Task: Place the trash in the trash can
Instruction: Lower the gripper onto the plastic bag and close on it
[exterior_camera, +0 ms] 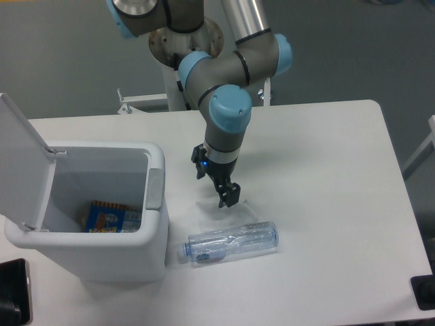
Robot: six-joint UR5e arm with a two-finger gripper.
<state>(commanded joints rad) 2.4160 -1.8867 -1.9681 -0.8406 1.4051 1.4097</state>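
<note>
Hovering over the crumpled white wrapper (221, 209), the black two-finger gripper (216, 185) has jaws apart, empty; crushed clear plastic bottle (232, 243) lies nearer; open white rectangular bin (102, 210) waits left; next, descend and pinch.

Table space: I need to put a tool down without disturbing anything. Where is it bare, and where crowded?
Bare: the table right of the gripper, up to the right edge, and the front right beyond the bottle. Crowded: trash can, wrapper, bottle and gripper bunch at centre-left.
</note>
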